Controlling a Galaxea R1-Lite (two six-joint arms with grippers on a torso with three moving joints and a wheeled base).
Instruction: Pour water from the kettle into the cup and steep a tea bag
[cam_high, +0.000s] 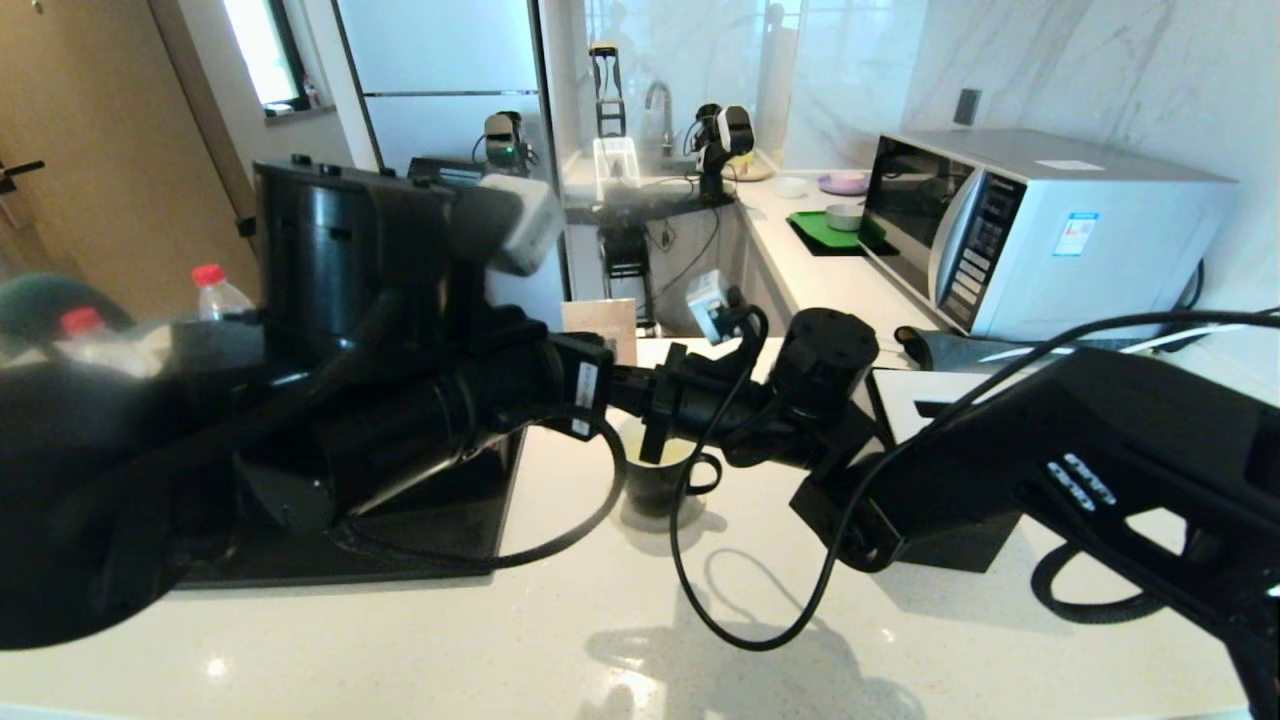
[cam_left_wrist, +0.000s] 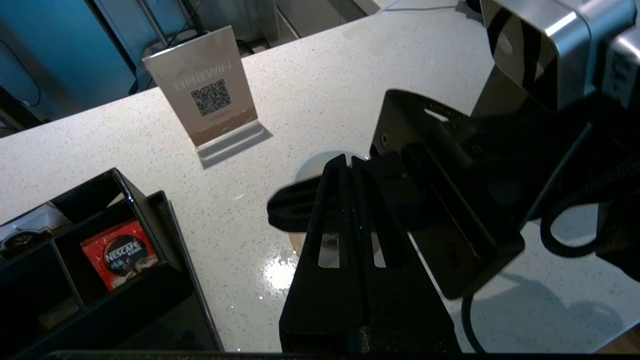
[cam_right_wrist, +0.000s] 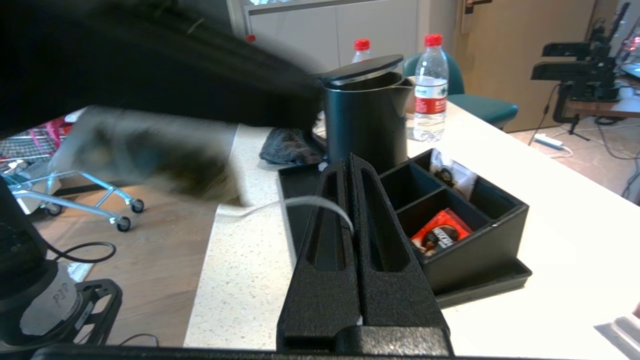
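Observation:
The black cup (cam_high: 660, 485), cream inside, stands mid-counter with pale liquid in it. Both grippers meet just above it. My left gripper (cam_high: 652, 452) lies nearly level over the rim (cam_left_wrist: 309, 169), fingers (cam_left_wrist: 330, 200) shut with nothing seen between them. My right gripper (cam_right_wrist: 351, 159) lies level, pointing toward the kettle, and is shut on the tea bag's thin white string (cam_right_wrist: 320, 204), which loops out from between its fingers. The pouch of the tea bag is hidden. The black kettle (cam_right_wrist: 365, 117), lid ajar, stands on the tray beyond; it also shows behind my left arm (cam_high: 320, 255).
A black organiser tray (cam_right_wrist: 480, 240) left of the cup holds a red Nescafé packet (cam_left_wrist: 120, 255). A QR sign (cam_left_wrist: 212, 100) stands behind the cup. Water bottles (cam_right_wrist: 430, 90) stand past the kettle. A microwave (cam_high: 1040, 230) sits at the back right.

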